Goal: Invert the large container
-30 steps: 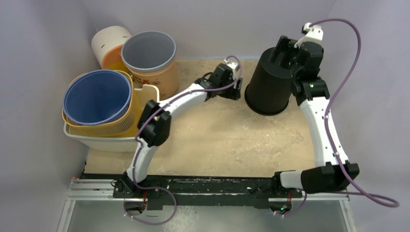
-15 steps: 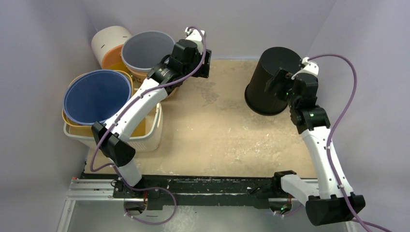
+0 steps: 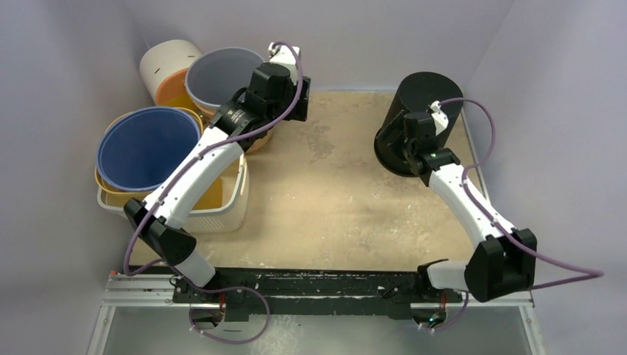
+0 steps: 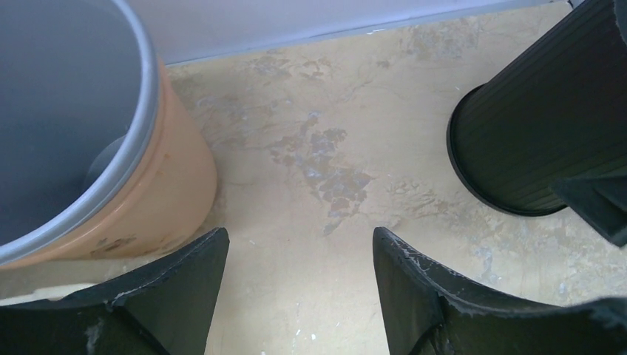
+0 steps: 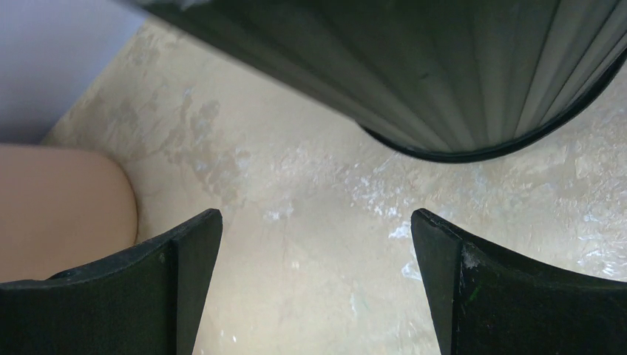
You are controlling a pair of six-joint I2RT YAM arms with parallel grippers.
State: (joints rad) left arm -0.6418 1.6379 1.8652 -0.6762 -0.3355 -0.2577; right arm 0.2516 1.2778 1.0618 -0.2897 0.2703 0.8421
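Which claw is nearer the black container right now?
Right. The right claw hangs open just beside the black container; the left claw, also open, is across the table by the peach bin.

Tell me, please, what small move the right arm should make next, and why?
Probably draw the right gripper back from the black ribbed container, toward the arm's base. The container stands rim down on the table, closed end up, so the flip looks done; the jaws are open with only table between them. The left gripper is open too.
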